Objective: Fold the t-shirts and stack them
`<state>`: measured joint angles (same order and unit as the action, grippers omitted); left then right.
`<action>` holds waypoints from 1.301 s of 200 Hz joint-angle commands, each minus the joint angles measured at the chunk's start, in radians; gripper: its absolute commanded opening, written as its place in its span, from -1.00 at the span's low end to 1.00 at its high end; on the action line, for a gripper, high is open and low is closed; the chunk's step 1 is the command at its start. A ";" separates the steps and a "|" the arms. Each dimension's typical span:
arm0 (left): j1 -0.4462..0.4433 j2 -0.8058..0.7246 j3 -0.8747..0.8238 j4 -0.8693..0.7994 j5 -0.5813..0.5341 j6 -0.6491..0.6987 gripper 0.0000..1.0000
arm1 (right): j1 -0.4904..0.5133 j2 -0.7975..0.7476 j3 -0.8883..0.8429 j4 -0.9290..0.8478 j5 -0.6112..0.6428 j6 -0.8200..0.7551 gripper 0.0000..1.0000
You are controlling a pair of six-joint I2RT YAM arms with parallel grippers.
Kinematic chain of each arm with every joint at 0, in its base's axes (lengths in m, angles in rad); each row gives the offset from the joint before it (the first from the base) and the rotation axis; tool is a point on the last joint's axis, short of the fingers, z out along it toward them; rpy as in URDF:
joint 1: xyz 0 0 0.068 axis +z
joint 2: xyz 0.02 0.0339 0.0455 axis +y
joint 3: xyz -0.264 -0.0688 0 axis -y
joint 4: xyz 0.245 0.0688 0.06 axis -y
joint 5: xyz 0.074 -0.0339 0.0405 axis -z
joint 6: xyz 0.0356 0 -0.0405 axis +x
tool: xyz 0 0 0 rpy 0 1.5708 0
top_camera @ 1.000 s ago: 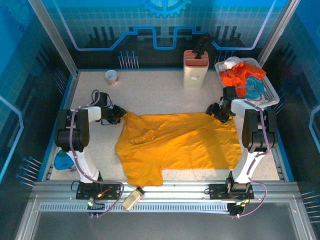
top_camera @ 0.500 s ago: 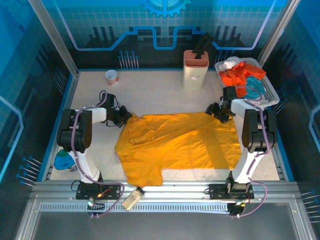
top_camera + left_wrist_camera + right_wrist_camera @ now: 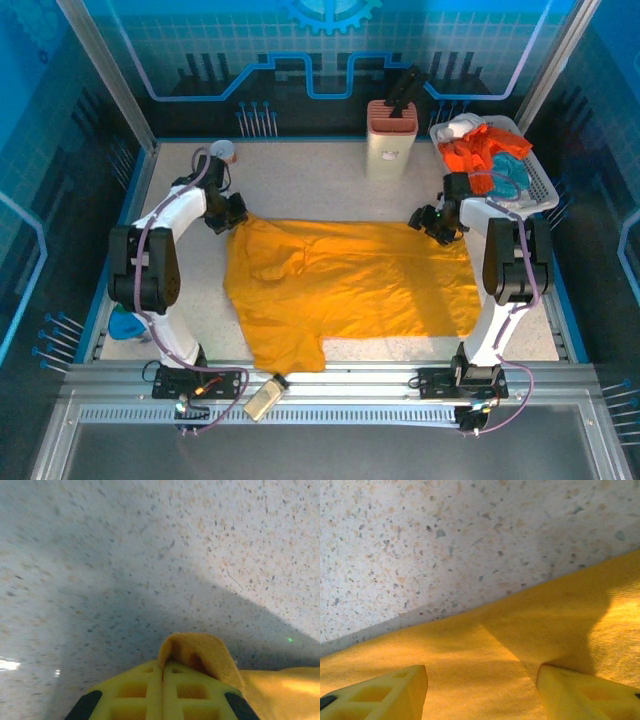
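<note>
My left hand is clamped shut on a fold of the yellow shirt at its far-left corner. Over the last 1 second it has carried that corner away from the arm bases and a little outward, so the far edge, which sagged in wrinkles, now runs nearly straight across the table. My right hand has kept its place at the far-right corner. On its wrist camera the 2 fingers stand well apart with cloth lying flat between them, so it is not gripping. The shirt lies spread in the middle of the table, 1 sleeve trailing toward the near edge at the left, with some creasing left near the collar. I judge this is flattening before the first fold, and nearly done. The orange shirt and teal shirt wait in the basket at far right.
</note>
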<state>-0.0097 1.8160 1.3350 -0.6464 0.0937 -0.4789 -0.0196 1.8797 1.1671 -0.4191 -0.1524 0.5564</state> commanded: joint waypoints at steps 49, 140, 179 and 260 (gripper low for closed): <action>0.009 0.175 0.221 -0.230 -0.368 0.119 -0.12 | 0.037 0.003 0.028 -0.068 0.013 -0.007 0.27; -0.062 0.207 0.293 -0.180 -0.182 0.145 -0.11 | 0.054 -0.021 0.014 -0.079 0.014 -0.023 0.28; -0.129 0.302 0.374 -0.208 -0.313 0.174 -0.03 | 0.056 -0.005 0.023 -0.088 0.014 -0.027 0.28; -0.135 0.385 0.392 -0.245 -0.431 0.189 -0.55 | 0.055 0.027 0.048 -0.123 0.033 -0.027 0.30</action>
<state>-0.1532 2.1868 1.6993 -0.8421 -0.2840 -0.3046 0.0208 1.8809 1.1938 -0.4862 -0.1379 0.5404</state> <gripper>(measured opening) 0.257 0.649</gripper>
